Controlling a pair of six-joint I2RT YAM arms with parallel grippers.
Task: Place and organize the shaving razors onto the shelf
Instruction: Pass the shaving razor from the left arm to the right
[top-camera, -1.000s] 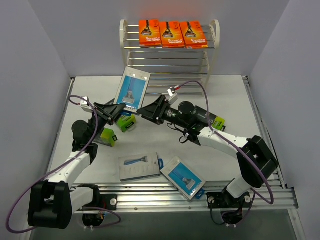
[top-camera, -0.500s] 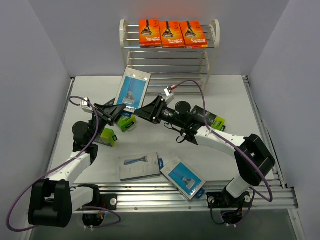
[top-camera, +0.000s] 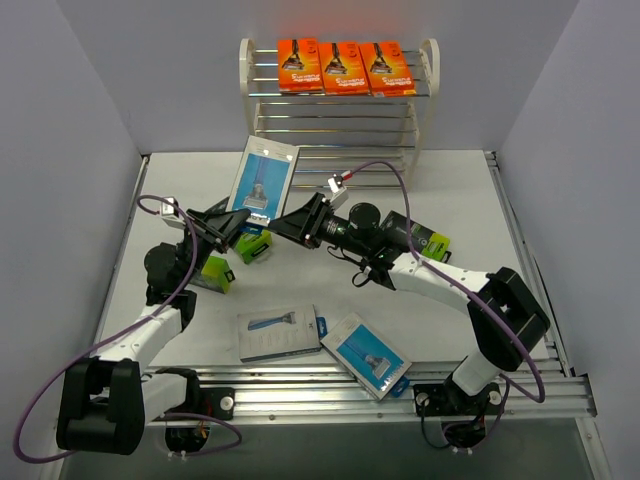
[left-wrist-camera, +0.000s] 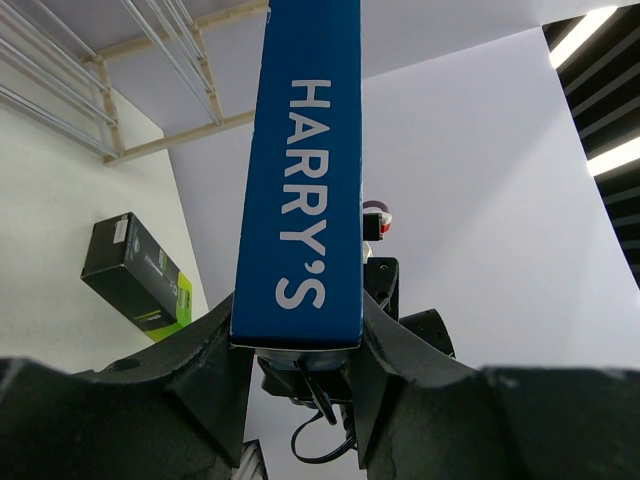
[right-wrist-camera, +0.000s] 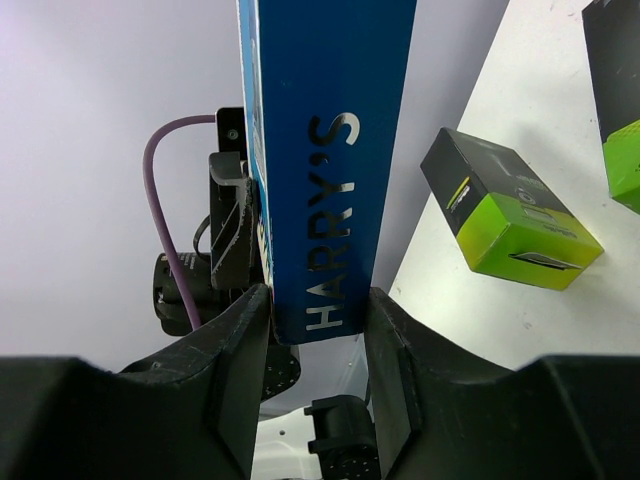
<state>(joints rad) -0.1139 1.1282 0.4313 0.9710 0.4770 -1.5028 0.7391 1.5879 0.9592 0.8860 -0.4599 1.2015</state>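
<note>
2 arms on 1 blue pack (top-camera: 265, 178) | you hold it upright in mid-air, just before the shelf (top-camera: 432, 70), 3 orange cards (top-camera: 340, 68) on its top tier | left gripper (top-camera: 243, 220) clamps the lower edge, right gripper (top-camera: 277, 222) pinches it too | likely light, stiff, slick: grip thin edges, spare the face

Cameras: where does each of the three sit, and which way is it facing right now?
Top external: above and behind the arm bases, looking down the table at the shelf; left hand and right hand grip one blue Harry's pack.
Left wrist: on the left hand, looking along its own fingers; right hand beyond.
Right wrist: on the right hand, looking along its fingers; left hand beyond.
Shared: both wrist views show that pack's edge clamped.
</note>
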